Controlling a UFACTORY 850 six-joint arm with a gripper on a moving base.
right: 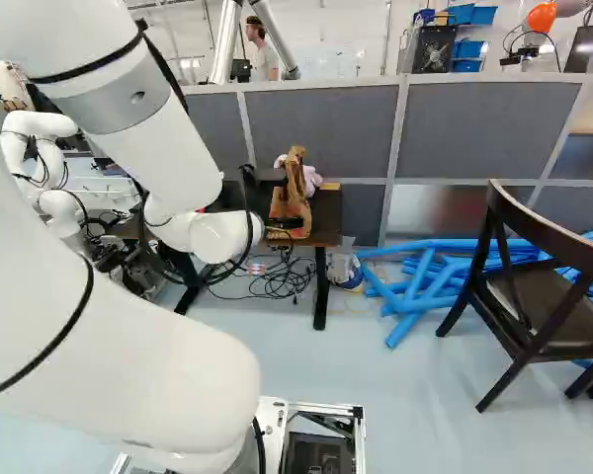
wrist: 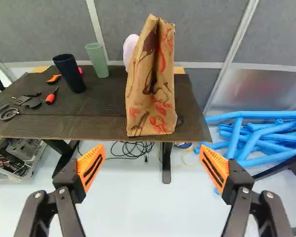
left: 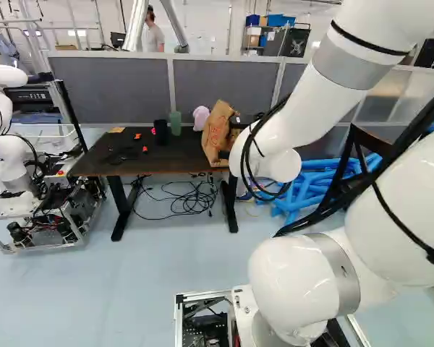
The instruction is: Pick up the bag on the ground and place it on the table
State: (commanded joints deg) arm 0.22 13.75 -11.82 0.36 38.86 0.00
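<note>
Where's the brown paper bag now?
In the left base view, the bag stands on the black table, near its right end, beside a rounded pink object.

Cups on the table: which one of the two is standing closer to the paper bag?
The green cup. It stands between the dark cup and the paper bag, so the dark one is farther away.

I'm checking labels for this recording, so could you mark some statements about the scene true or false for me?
1. The paper bag stands on the table. True.
2. The gripper is shut on the paper bag. False: its fingers stand wide apart, gripping nothing.
3. The green cup stands between the dark cup and the paper bag. True.
4. The tangled cables lie on top of the table. False: they lie on the floor.
</note>
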